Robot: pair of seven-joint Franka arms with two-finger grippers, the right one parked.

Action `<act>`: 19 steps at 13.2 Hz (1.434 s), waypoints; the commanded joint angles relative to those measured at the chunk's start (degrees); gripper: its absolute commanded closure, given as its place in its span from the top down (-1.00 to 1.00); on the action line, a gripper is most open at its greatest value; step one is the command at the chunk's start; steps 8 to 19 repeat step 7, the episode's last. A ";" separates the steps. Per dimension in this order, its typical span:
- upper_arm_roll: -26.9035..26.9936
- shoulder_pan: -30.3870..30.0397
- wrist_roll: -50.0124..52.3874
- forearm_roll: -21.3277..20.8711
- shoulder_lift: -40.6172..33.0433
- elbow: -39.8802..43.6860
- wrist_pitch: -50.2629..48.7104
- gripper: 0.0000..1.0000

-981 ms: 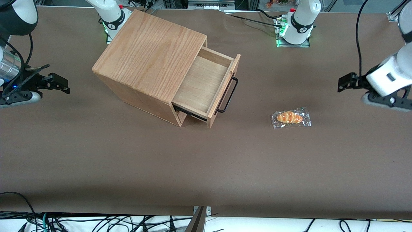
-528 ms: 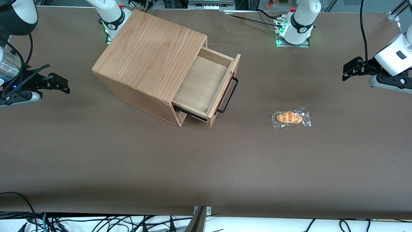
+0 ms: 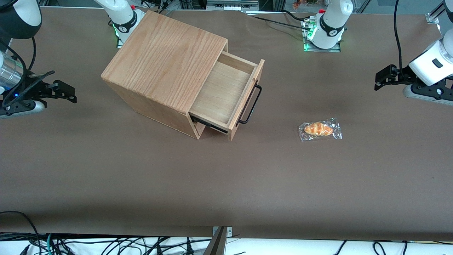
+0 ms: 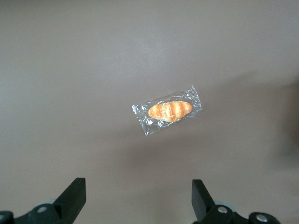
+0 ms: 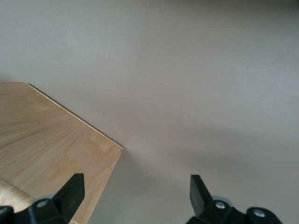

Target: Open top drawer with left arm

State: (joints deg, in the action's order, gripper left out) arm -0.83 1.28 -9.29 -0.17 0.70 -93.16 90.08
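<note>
The top drawer stands pulled out of the oak-grain box, its pale floor bare and its black bar handle free. The left arm's gripper hangs above the table at the working arm's end, well away from the handle. In the left wrist view the gripper is open, with only brown table between its black fingertips.
A wrapped bread roll lies on the brown table between the drawer front and the gripper, nearer the front camera than both; the left wrist view shows the roll too. Both arm bases stand at the table's back edge.
The left arm's gripper has drawn up and away from the front camera, then settled. The drawer and the roll have not moved.
</note>
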 commanded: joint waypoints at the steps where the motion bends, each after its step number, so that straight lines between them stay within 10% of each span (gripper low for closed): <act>1: -0.23 -0.58 -0.12 0.88 -0.79 -0.88 0.63 1.00; 19: -0.14 -0.58 0.24 0.88 -0.79 -0.80 0.63 1.00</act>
